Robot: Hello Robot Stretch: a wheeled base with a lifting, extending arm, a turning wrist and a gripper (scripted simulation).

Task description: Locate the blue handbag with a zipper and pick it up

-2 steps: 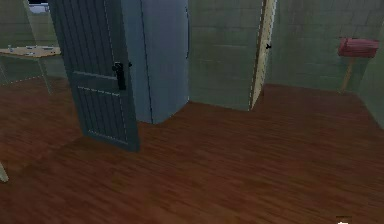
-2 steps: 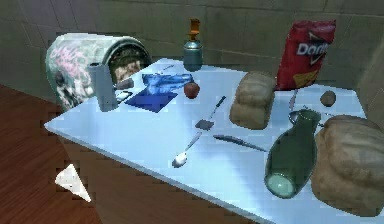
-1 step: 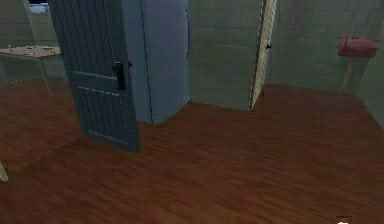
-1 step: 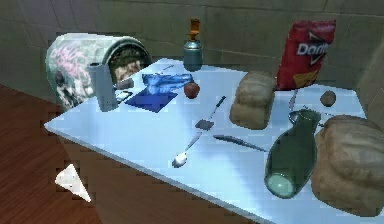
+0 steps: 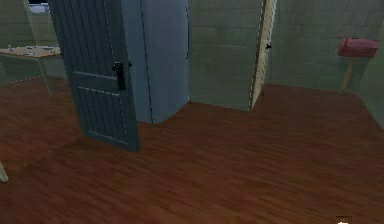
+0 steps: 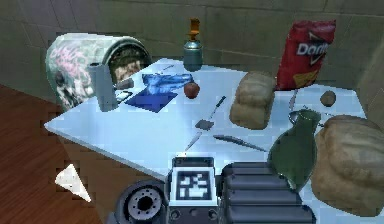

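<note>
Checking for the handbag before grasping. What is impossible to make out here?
Arm side view: blue flat thing, too small to show a zipper.
Arm side view: gripper, far end unclear at the bottom edge; cannot tell whether it holds anything.
Forward view: table, cut by the left edge.

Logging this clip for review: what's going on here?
A Stretch robot stands beside a white table in a room with a wooden floor. Its arm and gripper sit at the arm side view's bottom edge; I cannot tell whether the gripper holds anything. On the table lie a flat blue thing, possibly the handbag, a patterned round bag, a bread loaf and a red chip bag. Ahead, a grey door stands open.
</note>
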